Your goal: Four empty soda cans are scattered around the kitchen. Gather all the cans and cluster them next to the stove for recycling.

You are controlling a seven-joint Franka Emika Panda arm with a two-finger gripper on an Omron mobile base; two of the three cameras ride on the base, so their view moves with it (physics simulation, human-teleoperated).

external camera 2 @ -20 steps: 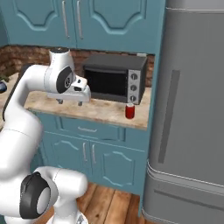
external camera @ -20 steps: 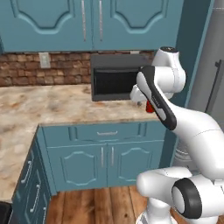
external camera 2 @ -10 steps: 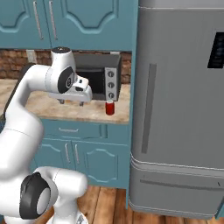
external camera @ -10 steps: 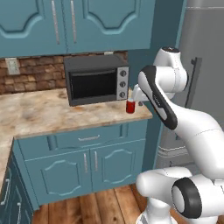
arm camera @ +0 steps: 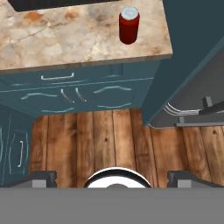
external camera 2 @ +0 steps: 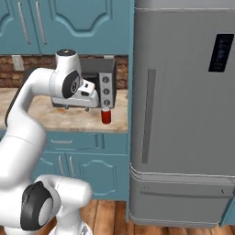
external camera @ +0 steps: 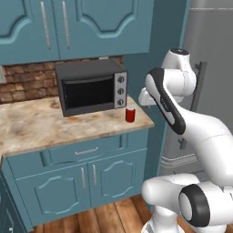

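Where you look for cans: you have one red soda can (external camera: 130, 114) to count, upright on the worktop (external camera: 41, 125) near its right end, just right of the microwave (external camera: 91, 86) and apart from it.
Can from above: in the hand view you see its silver top and red side; any print on it is too small for you to read.
Gripper: the gripper (arm camera: 113, 178) has its two dark fingers wide apart with nothing between them; in the hand view it hangs out over the wooden floor (arm camera: 105, 140), well short of the can.
Cut off for you: the finger tips (arm camera: 38, 178) are cropped at the bottom of the hand view, and the arm covers part of the microwave front in the right base view.
Count: one can, one microwave, one fridge (external camera 2: 183, 110); you see one drawer (external camera: 86, 151) and two doors in the cabinet right under the can.
Surface: you have a mottled beige stone worktop on teal base cabinets.
Room: brick backsplash (external camera: 27, 88) behind the microwave, teal wall cabinets (external camera: 77, 25) above, a teal end panel between worktop and steel fridge, plank floor below.
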